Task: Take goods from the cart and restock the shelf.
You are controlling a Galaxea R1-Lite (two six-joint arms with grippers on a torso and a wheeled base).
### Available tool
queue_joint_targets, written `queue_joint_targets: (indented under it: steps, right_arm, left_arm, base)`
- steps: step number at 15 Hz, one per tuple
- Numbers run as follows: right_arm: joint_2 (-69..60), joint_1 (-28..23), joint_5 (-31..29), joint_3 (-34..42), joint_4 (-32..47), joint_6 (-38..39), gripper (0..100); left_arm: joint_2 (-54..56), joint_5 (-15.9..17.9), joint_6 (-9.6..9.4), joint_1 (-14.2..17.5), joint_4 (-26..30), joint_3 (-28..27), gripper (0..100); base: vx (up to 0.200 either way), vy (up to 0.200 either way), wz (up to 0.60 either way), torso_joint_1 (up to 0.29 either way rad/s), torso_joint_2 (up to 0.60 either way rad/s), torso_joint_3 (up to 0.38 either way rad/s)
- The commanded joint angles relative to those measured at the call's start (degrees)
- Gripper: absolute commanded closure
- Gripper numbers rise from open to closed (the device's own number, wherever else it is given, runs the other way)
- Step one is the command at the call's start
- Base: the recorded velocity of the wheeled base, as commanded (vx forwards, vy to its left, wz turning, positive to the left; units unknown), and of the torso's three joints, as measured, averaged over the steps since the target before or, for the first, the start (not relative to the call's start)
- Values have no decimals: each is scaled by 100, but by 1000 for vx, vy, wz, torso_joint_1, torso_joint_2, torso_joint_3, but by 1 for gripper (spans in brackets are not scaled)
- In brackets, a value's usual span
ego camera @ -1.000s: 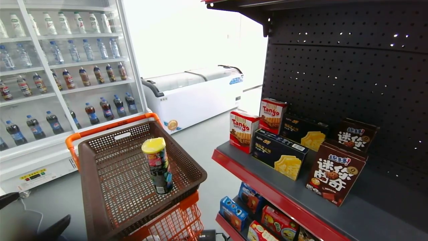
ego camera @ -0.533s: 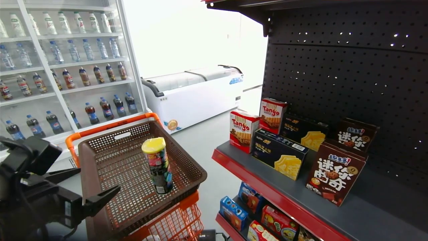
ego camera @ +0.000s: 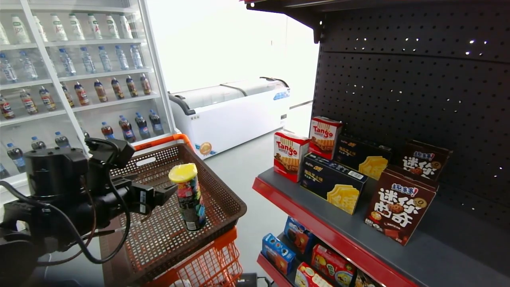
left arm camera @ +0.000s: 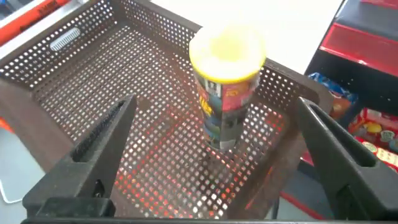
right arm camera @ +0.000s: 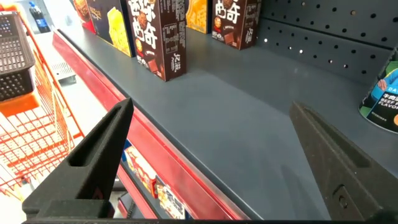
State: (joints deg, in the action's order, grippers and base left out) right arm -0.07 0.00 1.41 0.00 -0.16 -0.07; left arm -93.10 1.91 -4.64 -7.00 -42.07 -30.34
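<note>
A tall can with a yellow lid (ego camera: 188, 197) stands upright in the brown basket (ego camera: 223, 191) on top of the orange cart (ego camera: 207, 263). My left gripper (ego camera: 159, 201) hangs open over the basket, just left of the can and apart from it. In the left wrist view the can (left arm camera: 225, 93) stands ahead between the spread fingers of the left gripper (left arm camera: 214, 104). My right gripper (right arm camera: 208, 112) is open and holds nothing above a bare stretch of the grey shelf (right arm camera: 249, 130). The shelf (ego camera: 303, 203) has a red front edge.
Wafer boxes (ego camera: 289, 155), dark blue boxes (ego camera: 332, 183) and brown cookie boxes (ego camera: 398, 205) stand on the shelf. A blue can (right arm camera: 382, 93) stands farther along it. Snack packs (ego camera: 303, 255) fill the lower shelf. A bottle fridge (ego camera: 75, 87) and a chest freezer (ego camera: 231, 115) stand behind the cart.
My left arm has come in from the lower left and moved right over the basket, towards the can, with its gripper open. The can and the cart have not moved.
</note>
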Motion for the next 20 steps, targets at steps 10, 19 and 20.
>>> queue_joint_targets:
  steps: [10,19,20]
  right_arm:
    - [7,0,8,0,-2,-1,0]
    - [7,0,-1,0,-2,7,0]
    - [7,0,-1,0,-2,-1,0]
  left_arm:
    - [-2388,-561,16,-223,-1989,-33,0]
    - [-3531,-692,7,-408,-3589,-103,0]
    - [-3610,-692,7,-425,-3730,-121,0]
  base:
    - [0,0,0,0,0,0]
    - [0,0,0,0,0,0]
    - [0,0,0,0,0,0]
